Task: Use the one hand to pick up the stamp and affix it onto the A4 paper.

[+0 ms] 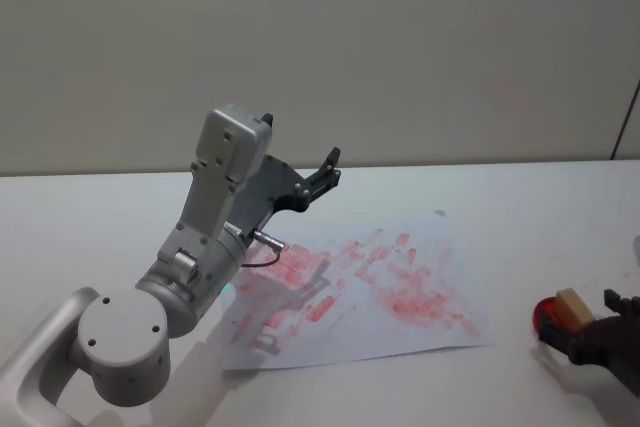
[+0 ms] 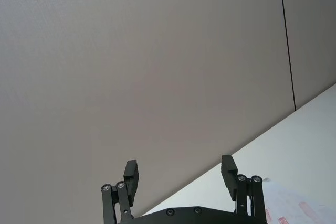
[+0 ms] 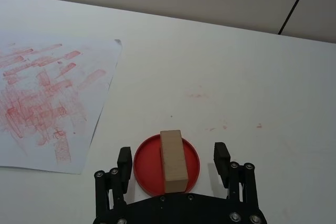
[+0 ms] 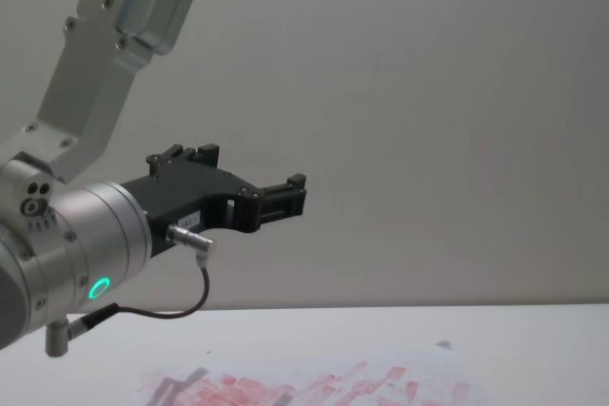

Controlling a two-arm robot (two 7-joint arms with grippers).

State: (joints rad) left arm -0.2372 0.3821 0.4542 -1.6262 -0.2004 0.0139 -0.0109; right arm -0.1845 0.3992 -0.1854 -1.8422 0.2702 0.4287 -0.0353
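- the right gripper (image 3: 172, 153) sits low over the bench (image 3: 236, 77) at the robot's right, well clear of the sheet's right edge.
- its fingers (image 3: 124, 161) are spread wide, one on each side of a round red ink pad (image 3: 144, 163), with nothing gripped.
- the stamp (image 3: 173, 161), a light tan wooden block, rests on the red pad, lying across its middle with one end reaching over the rim away from the gripper body.
- there is a clear gap between the stamp and each finger; they do not touch.
- the a4 paper (image 1: 360, 292) lies flat on the bench in front of the robot, turned at an angle, covered in smeared rows of red rectangular prints with the left gripper's grey shadow on its left part.
- the stamp is off the paper, to its right, with bare bench between the pad and the sheet.
- the left gripper (image 2: 179, 166) is held up in the air over the far left part of the paper, aimed at the plain wall (image 2: 157, 51), its fingers also wide apart and empty.
- a green ring (image 4: 99, 286) glows on the left wrist, and a thin dark cable (image 4: 181, 306) loops beneath it.
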